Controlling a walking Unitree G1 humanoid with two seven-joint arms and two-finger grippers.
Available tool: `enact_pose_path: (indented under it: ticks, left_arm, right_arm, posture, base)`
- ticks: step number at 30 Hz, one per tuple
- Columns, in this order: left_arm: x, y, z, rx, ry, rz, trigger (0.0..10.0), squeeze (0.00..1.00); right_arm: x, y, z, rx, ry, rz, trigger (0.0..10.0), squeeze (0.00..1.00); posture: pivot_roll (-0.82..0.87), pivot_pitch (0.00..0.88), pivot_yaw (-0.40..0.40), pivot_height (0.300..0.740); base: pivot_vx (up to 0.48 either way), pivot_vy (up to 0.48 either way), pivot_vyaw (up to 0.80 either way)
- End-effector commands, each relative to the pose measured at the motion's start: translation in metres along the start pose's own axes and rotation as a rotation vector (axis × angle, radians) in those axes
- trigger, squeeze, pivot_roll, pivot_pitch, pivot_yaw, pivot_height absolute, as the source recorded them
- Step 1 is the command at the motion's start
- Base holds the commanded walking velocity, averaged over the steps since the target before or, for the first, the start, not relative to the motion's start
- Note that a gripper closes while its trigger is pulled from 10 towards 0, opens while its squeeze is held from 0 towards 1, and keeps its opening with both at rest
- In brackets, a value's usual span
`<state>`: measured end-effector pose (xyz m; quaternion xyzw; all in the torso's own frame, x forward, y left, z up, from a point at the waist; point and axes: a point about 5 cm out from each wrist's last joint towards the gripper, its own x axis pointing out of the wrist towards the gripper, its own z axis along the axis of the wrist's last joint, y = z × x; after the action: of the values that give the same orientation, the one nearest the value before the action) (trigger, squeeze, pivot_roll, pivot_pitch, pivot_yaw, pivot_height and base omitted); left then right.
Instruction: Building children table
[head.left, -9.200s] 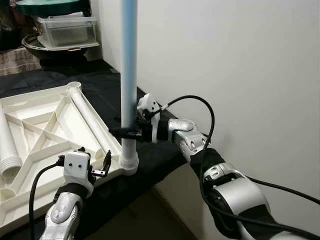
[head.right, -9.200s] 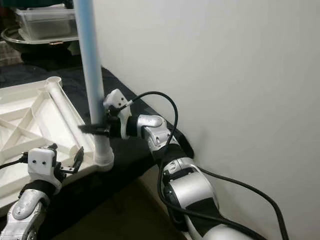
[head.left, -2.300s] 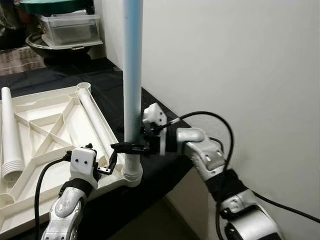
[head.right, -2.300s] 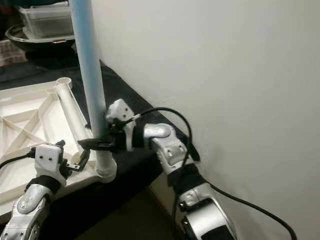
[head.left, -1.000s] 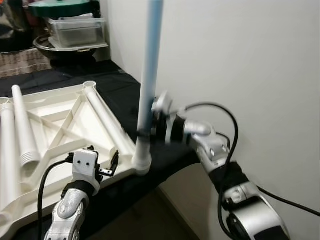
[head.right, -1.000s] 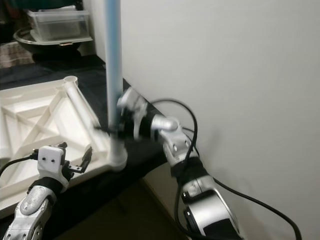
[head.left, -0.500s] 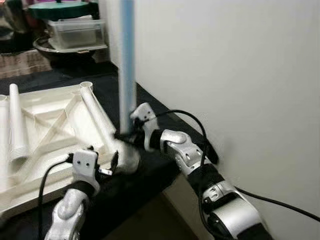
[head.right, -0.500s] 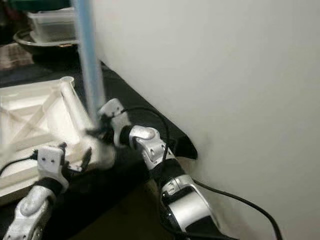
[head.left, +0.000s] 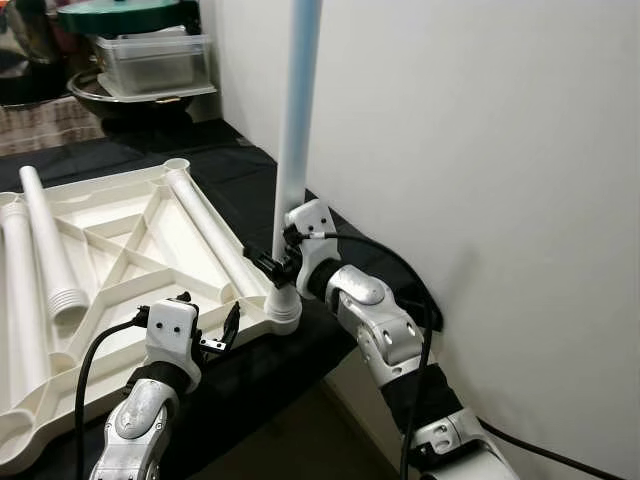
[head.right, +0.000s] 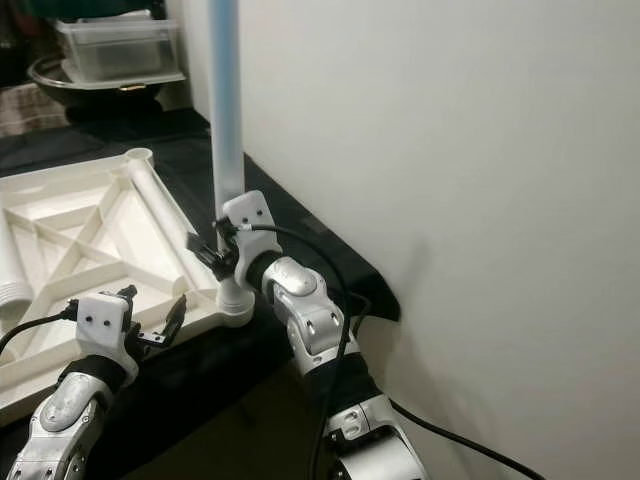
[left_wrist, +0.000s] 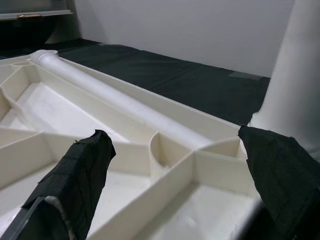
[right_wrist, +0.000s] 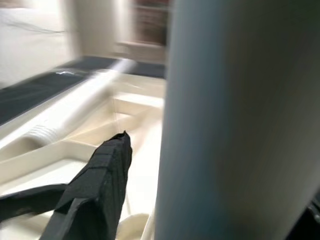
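The white tabletop (head.left: 130, 260) lies upside down on a black-covered surface. A pale blue and white table leg (head.left: 295, 150) stands upright in its near right corner socket (head.left: 284, 312). My right gripper (head.left: 272, 266) sits low on that leg, just above the socket, open, with one finger on each side. In the right wrist view a gap shows between one finger (right_wrist: 100, 190) and the leg (right_wrist: 240, 125). My left gripper (head.left: 190, 315) is open at the tabletop's front edge, a little left of the socket, its fingers (left_wrist: 80, 175) spread wide over the ribs (left_wrist: 175, 165).
Two loose white legs (head.left: 45, 240) lie on the tabletop's left side. A clear plastic box (head.left: 155, 60) on a dark bowl stands at the back. A white wall (head.left: 480, 150) runs close along the right, past the black surface's edge (head.left: 340, 330).
The head camera has shifted. My right arm has swung round and its gripper still sits at about the same height on the leg, near the socket. The left gripper holds the same place.
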<state>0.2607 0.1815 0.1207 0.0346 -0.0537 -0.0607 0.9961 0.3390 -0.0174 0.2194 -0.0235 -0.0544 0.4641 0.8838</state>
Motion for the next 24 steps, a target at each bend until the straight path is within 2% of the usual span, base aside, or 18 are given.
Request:
enact_pose_path:
  ticks: [1,2,4,5,8,9,10,11,13,14,15,16,17,18,19,21,23,24]
  left_arm:
    - [-0.002,0.001,-0.003,0.002,0.017,-0.001,10.0,0.00]
    - [-0.002,0.001,-0.003,0.002,0.017,-0.001,10.0,0.00]
    - [-0.002,0.000,-0.003,0.000,0.018,-0.002,10.0,0.00]
    - [-0.003,0.000,-0.003,0.000,0.018,-0.003,10.0,0.00]
    - [-0.002,-0.001,-0.003,0.002,0.016,-0.002,10.0,0.00]
    - [-0.002,0.001,-0.002,0.004,0.014,0.005,10.0,0.00]
    - [-0.002,0.001,-0.002,0.004,0.014,0.005,10.0,0.00]
    - [-0.003,0.003,-0.002,0.005,0.013,0.013,10.0,0.00]
    - [-0.004,0.005,-0.002,0.008,0.014,0.018,10.0,0.00]
    - [-0.004,0.005,-0.002,0.008,0.014,0.018,10.0,0.00]
    - [-0.005,0.005,-0.003,0.009,0.018,0.017,10.0,0.00]
    - [-0.005,0.005,-0.003,0.009,0.018,0.017,10.0,0.00]
    - [-0.006,0.004,-0.003,0.009,0.021,0.015,10.0,0.00]
    - [-0.006,0.004,-0.003,0.009,0.021,0.015,10.0,0.00]
    - [-0.005,0.004,-0.004,0.009,0.024,0.012,10.0,0.00]
    - [-0.005,0.004,-0.005,0.009,0.025,0.011,10.0,0.00]
    - [-0.003,0.003,-0.004,0.008,0.022,0.007,10.0,0.00]
    - [-0.003,0.002,-0.004,0.008,0.021,0.005,10.0,0.00]
  right_arm:
    - [-0.002,0.023,0.028,-0.084,-0.126,0.313,10.0,0.00]
    - [-0.002,0.023,0.028,-0.084,-0.126,0.313,10.0,0.00]
    - [-0.019,0.030,0.032,-0.145,-0.152,0.552,10.0,0.00]
    - [-0.024,0.031,0.032,-0.158,-0.151,0.611,10.0,0.00]
    - [-0.022,0.035,0.030,-0.132,-0.134,0.640,10.0,0.00]
    - [-0.024,0.044,0.025,-0.124,-0.117,0.688,4.2,0.00]
    - [-0.024,0.044,0.025,-0.124,-0.117,0.688,4.2,0.00]
    - [-0.026,0.052,0.017,-0.110,-0.094,0.717,0.0,0.00]
    - [-0.023,0.056,0.002,-0.101,-0.024,0.677,0.0,0.00]
    - [-0.023,0.056,0.002,-0.101,-0.024,0.677,0.0,0.00]
    - [-0.014,0.048,-0.007,-0.085,0.039,0.556,0.0,0.00]
    - [-0.014,0.048,-0.007,-0.085,0.039,0.556,0.0,0.00]
    - [-0.007,0.037,-0.016,-0.050,0.102,0.421,0.0,0.00]
    - [-0.007,0.037,-0.016,-0.050,0.102,0.421,0.0,0.00]
    - [-0.003,0.021,-0.027,0.000,0.174,0.248,0.0,0.00]
    - [-0.004,0.018,-0.029,0.013,0.186,0.213,0.0,0.00]
    - [-0.005,0.002,-0.034,0.060,0.224,0.055,0.0,0.00]
    - [-0.007,-0.010,-0.038,0.086,0.245,-0.089,0.0,0.00]
  posture:
    - [0.09,0.000,-0.102,0.740]
    - [0.09,0.000,-0.102,0.740]
    - [0.10,0.000,-0.103,0.740]
    - [0.10,0.000,-0.103,0.740]
    - [0.11,0.000,-0.115,0.740]
    - [0.11,0.000,-0.117,0.740]
    - [0.11,0.000,-0.117,0.740]
    - [0.12,0.000,-0.119,0.740]
    - [0.12,0.000,-0.116,0.740]
    - [0.12,0.000,-0.116,0.740]
    - [0.11,0.000,-0.112,0.740]
    - [0.11,0.000,-0.112,0.740]
    - [0.11,0.000,-0.110,0.740]
    - [0.11,0.000,-0.110,0.740]
    - [0.10,0.000,-0.107,0.740]
    - [0.10,0.000,-0.107,0.740]
    - [0.09,0.000,-0.101,0.740]
    - [0.09,0.000,-0.101,0.740]
  base:
    - [0.000,0.000,0.00]
    - [0.000,0.000,0.00]
    - [0.000,0.000,0.00]
    - [0.000,0.000,0.00]
    - [0.000,0.000,0.00]
    - [0.000,0.000,0.00]
    - [0.000,0.000,0.00]
    - [0.000,0.000,0.00]
    - [0.000,0.000,0.00]
    - [0.000,0.000,0.00]
    - [0.000,0.000,0.00]
    - [0.000,0.000,0.00]
    - [0.000,0.000,0.00]
    - [0.000,0.000,0.00]
    - [0.000,0.000,0.00]
    - [0.000,0.000,0.00]
    - [0.000,0.000,0.00]
    - [0.000,0.000,0.00]
